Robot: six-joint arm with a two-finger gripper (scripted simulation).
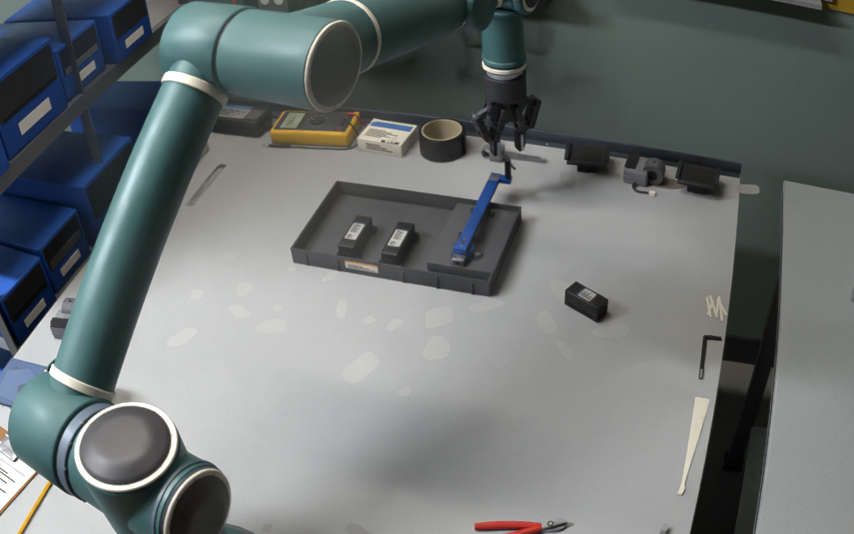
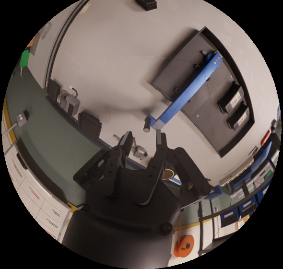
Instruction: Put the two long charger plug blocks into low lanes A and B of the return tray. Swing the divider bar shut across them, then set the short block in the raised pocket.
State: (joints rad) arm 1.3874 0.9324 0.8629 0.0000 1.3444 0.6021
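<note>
The dark grey return tray (image 1: 410, 238) lies mid-table. Two long black plug blocks (image 1: 355, 235) (image 1: 398, 242) lie side by side in its low left part. The blue divider bar (image 1: 480, 216) stands swung open over the raised right part, and its far end with a small handle (image 2: 147, 125) sticks out past the tray's back edge. My open, empty gripper (image 1: 505, 147) hangs just above and behind that far end (image 2: 144, 139). The short black block (image 1: 586, 300) lies on the table right of the tray (image 2: 145, 1).
Along the table's back edge sit a multimeter (image 1: 314, 127), a white box (image 1: 387, 137), a tape roll (image 1: 442, 139), a small metal tool (image 1: 513, 157) under my gripper, and dark adapters (image 1: 588, 157). A hex key (image 1: 706, 354) lies near the right edge.
</note>
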